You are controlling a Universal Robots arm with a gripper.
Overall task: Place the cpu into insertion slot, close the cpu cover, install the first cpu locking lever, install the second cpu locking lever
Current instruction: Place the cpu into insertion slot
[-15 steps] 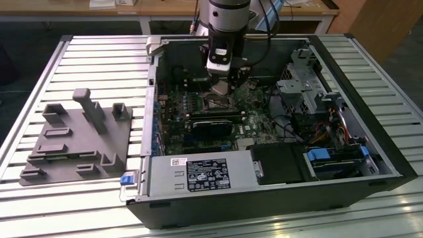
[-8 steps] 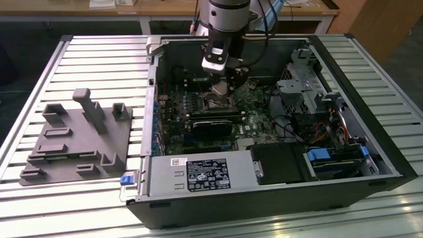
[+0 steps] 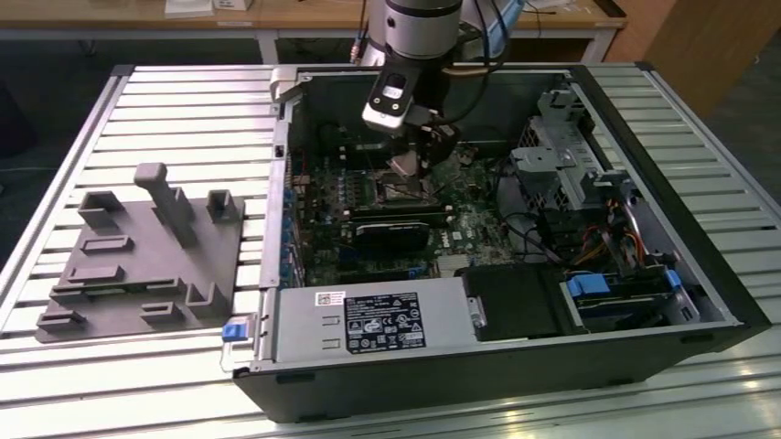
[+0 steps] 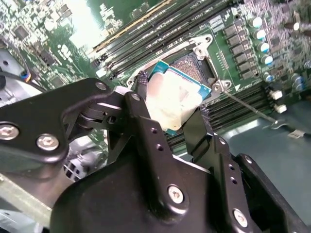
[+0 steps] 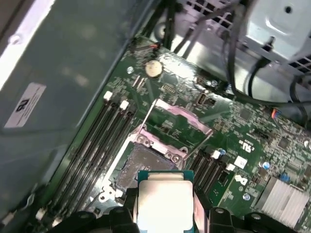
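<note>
the gripper (image 4: 171, 101) is clamped on one cpu (image 4: 181, 92), with its two fingers (image 4: 146, 121) pressing opposite edges. the chip hangs just over the single insertion slot (image 5: 141, 165). one cpu cover (image 5: 179, 118) stands hinged open at the slot's edge. long memory slots (image 5: 92, 150) run beside the slot. all of it sits inside one open computer case (image 3: 488, 389).
</note>
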